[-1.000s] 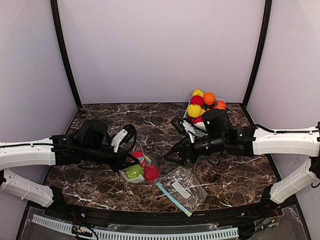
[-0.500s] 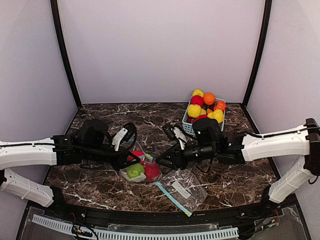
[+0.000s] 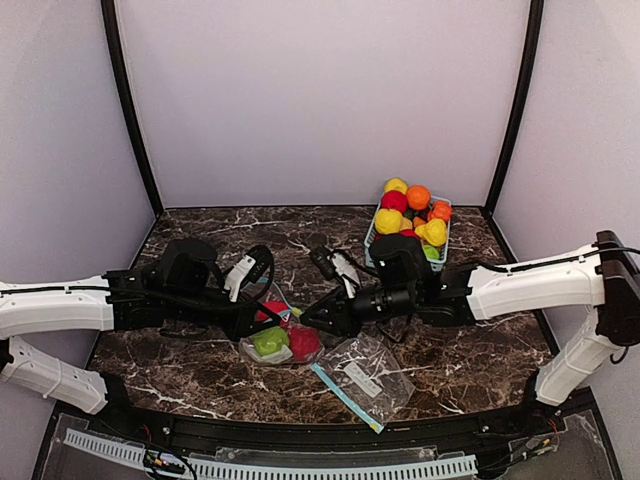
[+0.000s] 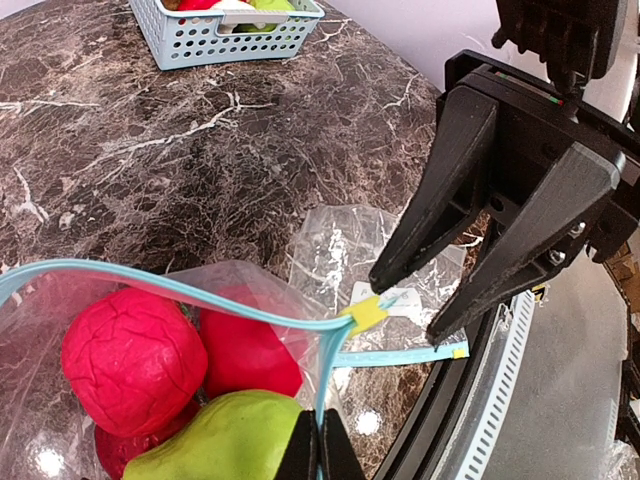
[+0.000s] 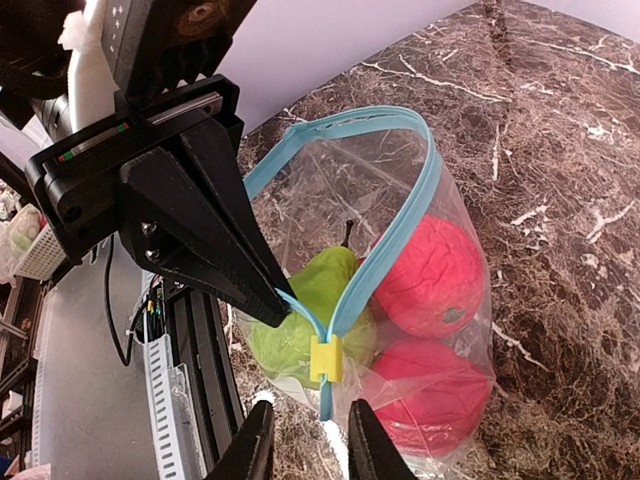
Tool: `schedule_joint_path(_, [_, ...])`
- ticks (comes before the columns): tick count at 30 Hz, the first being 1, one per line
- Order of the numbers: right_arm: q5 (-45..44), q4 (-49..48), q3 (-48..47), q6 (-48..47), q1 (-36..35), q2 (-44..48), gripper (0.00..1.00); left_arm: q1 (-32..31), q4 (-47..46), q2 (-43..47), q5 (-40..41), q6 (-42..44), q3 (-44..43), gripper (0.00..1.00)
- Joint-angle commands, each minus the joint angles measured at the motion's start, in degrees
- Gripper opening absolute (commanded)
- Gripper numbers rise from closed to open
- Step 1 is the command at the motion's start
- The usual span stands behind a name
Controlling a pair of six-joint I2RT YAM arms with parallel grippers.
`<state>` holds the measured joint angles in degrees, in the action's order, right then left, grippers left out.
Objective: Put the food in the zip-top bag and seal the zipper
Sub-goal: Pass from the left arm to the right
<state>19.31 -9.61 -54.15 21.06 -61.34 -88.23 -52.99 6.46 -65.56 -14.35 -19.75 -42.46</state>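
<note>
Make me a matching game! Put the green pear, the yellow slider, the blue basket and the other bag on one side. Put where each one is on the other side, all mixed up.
Things
1. green pear
2. yellow slider
3. light-blue basket
4. spare bag

Places
a. on the blue zipper track
b. inside the zip-top bag, beside red fruits
c. lying flat near the front edge
d. at the back right, heaped full

Pairs: 1-b, 2-a, 3-d, 4-c

We count two zip-top bags, the filled bag (image 5: 330, 190) and the empty bag (image 3: 370, 372). Inside the filled bag, three red fruits (image 5: 430, 275) and one green fruit (image 5: 295, 335) show. There is one blue basket (image 4: 200, 45), its heaped fruit (image 3: 396, 201) too crowded for us to count. There are two end effectors: the left end effector (image 4: 320, 455) and the right end effector (image 4: 405, 308).
</note>
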Motion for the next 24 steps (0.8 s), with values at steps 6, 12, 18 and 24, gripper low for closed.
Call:
schedule_joint_path(6, [-0.2, -2.1, -1.8, -1.0, -0.6, -1.9, 0.00, -0.2, -0.3, 0.1, -0.5, 0.0, 0.4, 0.01])
schedule_joint_path(12, [1.0, -1.6, -1.5, -2.6, -0.3, -1.7, 0.00, -0.2, 3.5, 0.1, -2.1, 3.7, -2.3, 0.12])
schedule_joint_path(18, [4.4, -0.3, -1.0, -4.7, 0.7, -1.0, 0.00, -0.1, 12.4, -0.2, 0.6, 12.6, -10.2, 0.42])
schedule_joint_path(24, [8.0, 0.2, -0.3, -5.6, 2.8, 0.0, 0.00, -0.2, 14.9, -2.5, -2.5, 23.1, -15.1, 0.62])
